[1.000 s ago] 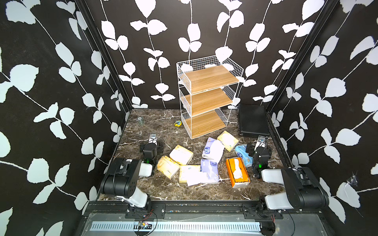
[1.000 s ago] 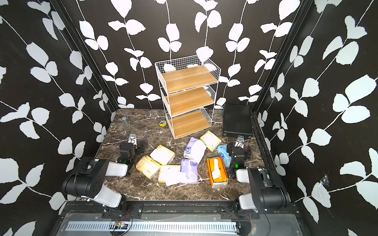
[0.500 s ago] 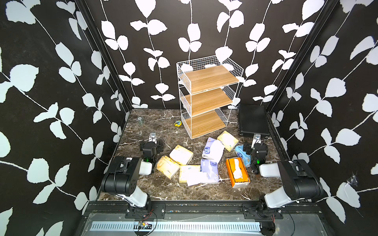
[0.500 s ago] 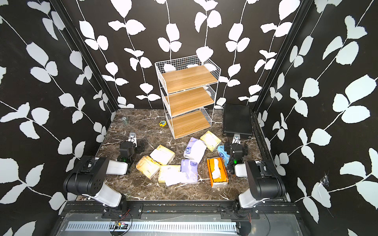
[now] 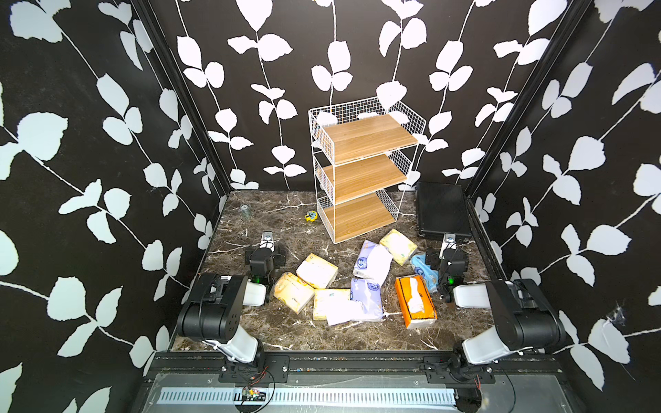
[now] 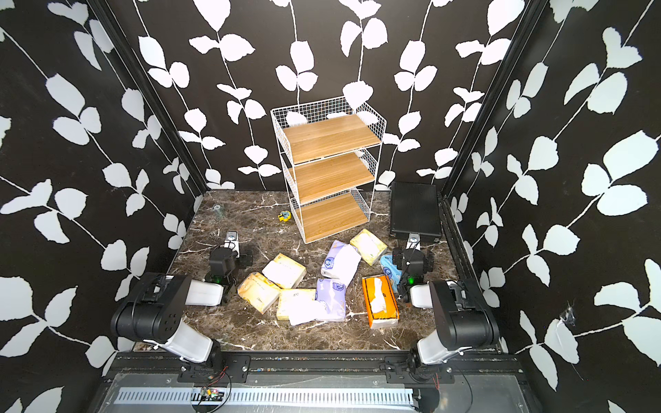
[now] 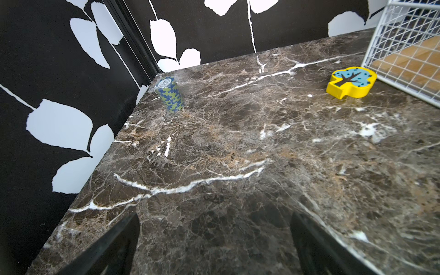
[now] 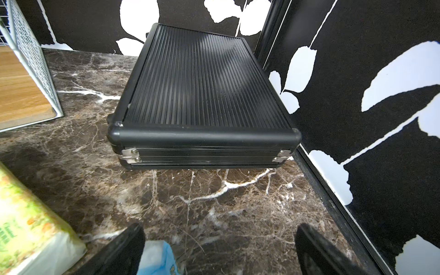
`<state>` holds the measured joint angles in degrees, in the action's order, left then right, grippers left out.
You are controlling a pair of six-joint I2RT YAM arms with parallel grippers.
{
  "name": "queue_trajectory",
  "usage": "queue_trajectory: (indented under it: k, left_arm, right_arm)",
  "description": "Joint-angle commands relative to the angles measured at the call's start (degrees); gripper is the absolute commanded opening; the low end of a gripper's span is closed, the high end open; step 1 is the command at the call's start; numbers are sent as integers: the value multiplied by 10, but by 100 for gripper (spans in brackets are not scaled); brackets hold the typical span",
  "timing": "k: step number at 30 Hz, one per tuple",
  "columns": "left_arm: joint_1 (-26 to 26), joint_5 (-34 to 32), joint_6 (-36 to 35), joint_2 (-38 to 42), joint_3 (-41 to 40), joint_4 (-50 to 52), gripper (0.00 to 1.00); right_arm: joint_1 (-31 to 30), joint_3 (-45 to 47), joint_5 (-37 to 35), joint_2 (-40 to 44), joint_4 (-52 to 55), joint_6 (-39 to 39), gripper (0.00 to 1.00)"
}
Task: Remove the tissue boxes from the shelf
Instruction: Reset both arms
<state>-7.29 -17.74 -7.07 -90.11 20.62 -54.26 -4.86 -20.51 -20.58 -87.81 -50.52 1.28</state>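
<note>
Although the task concerns a rack, the tissue boxes [image 5: 316, 270] all lie on the marble tabletop [image 5: 272, 214], scattered in front of the shelf [image 5: 361, 171] and between the two arms. Pale yellow soft packs sit toward the left of the cluster, with one more [image 5: 398, 246] close to the shelf's front corner. Two lilac packs [image 5: 372, 259] occupy the middle. An orange-and-white box [image 5: 415, 300] lies face up with a tissue protruding, and a light blue pack [image 5: 424, 268] lies just beside it, partly hidden by the right arm.

All three wooden boards of the white wire-grid shelf are bare in both top views. The shelf stands upright near the back wall.

The left gripper [image 7: 214, 215] hangs low over bare marble with its fingers spread wide and nothing between them. The right gripper [image 8: 220, 226] is likewise spread wide and empty. The light blue pack shows just beside one of its fingers [image 8: 123, 250], though contact cannot be judged.

A flat black ribbed case [image 8: 202, 95] lies closed on the tabletop in the right rear corner, beside the shelf. A small yellow-blue tree-shaped piece [image 7: 351, 82] rests just beside the shelf's left foot. A wrapped stack of blue-green chips [image 7: 170, 96] stands near the left rear corner.
</note>
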Motion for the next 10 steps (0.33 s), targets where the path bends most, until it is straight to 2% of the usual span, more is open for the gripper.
queue_trajectory:
  k: [1, 10]
  left_arm:
    - [3, 4, 6, 10, 8, 0, 99]
    - [12, 24, 10, 11, 15, 13, 99]
  right_arm:
    - [1, -11, -9, 2, -8, 5, 99]
    - [1, -11, -8, 2, -7, 6, 99]
